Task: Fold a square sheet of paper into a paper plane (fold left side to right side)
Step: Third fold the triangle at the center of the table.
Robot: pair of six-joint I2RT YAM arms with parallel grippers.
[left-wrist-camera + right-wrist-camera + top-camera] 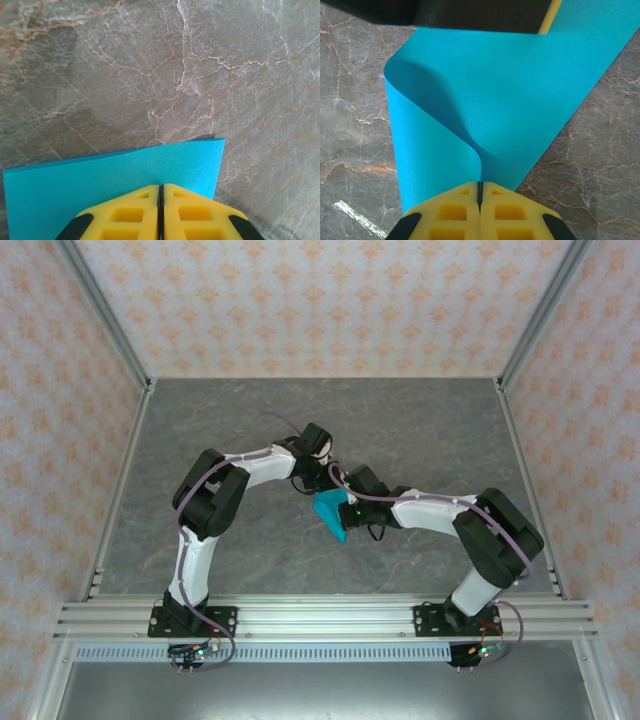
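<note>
1. Left gripper (pixel 160 189) — its yellow fingers are pressed together, pinching one edge of a bright blue sheet of paper (pixel 100 182) that spreads out beyond the fingertips.
2. Right gripper (pixel 480 185) — its fingers are closed on the opposite edge, and the sheet curls into a loose loop just ahead of them.
3. The sheet spans between both grippers, over a grey marble-patterned table (pixel 150 75).

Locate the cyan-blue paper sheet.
In the top view the thin cyan-blue paper sheet is over the middle of the grey table, curled between the left gripper and the right gripper, both pinching it.
</note>
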